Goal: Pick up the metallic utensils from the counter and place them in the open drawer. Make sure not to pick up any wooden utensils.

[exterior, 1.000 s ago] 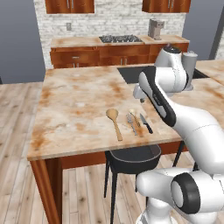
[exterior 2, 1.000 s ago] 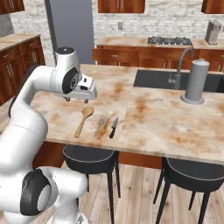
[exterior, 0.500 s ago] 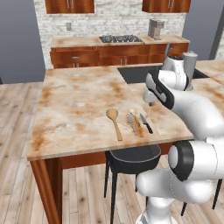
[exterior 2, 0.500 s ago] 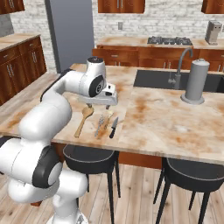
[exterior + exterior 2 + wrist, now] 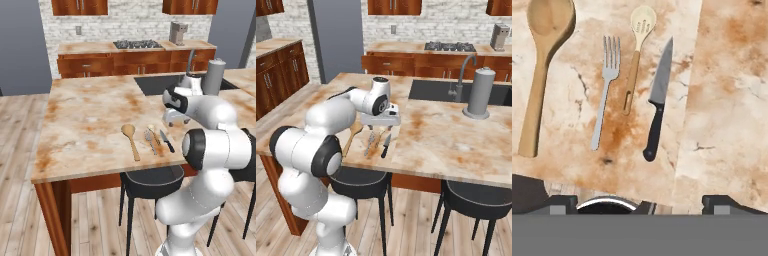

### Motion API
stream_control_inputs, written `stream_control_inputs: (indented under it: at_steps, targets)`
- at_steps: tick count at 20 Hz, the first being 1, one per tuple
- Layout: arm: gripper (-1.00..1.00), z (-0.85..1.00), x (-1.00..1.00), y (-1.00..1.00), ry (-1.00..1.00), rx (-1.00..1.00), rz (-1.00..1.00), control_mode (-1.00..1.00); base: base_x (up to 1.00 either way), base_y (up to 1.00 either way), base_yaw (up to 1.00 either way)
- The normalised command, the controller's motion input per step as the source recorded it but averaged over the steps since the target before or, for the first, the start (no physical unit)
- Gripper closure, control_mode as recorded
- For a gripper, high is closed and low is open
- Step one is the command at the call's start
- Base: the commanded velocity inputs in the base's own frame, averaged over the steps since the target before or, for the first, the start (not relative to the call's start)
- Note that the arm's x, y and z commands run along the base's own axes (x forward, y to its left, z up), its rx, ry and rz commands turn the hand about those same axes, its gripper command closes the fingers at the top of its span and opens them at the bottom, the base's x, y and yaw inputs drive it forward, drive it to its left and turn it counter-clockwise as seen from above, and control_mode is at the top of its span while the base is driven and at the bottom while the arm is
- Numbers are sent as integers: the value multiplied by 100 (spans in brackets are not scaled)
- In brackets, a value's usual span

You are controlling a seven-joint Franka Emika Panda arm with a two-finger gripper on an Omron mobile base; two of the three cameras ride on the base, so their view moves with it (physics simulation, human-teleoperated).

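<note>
Four utensils lie side by side on your beige marbled counter [image 5: 727, 75] near its front edge: a large tan wooden spoon [image 5: 539, 70] at nine o'clock in the hand view, then a slim silver fork [image 5: 606, 90], a small slotted wooden spoon [image 5: 636, 55], and a black-handled silver-bladed knife [image 5: 657, 107]. Your two-finger gripper [image 5: 379, 120] hovers above them, fingers spread wide, holding nothing.

Brick wall [image 5: 130, 20], plank floor [image 5: 20, 150], black stool [image 5: 361, 182].
</note>
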Motion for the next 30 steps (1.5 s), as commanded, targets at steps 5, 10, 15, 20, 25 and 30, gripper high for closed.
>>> stream_control_inputs:
  at_steps: [5, 10, 15, 20, 25, 30]
  targets:
    - [-100, -37, 24, 0, 0, 0, 7, -100, 0, 0, 0]
    - [-100, -37, 0, 0, 0, 0, 4, -100, 0, 0, 0]
    - [-100, -47, 5, 0, 0, 0, 4, -100, 0, 0, 0]
    - [-100, -51, 19, 0, 0, 0, 6, -100, 0, 0, 0]
    - [-100, -37, 4, 0, 0, 0, 4, -100, 0, 0, 0]
    - [-100, -54, 0, 0, 0, 0, 1, -100, 0, 0, 0]
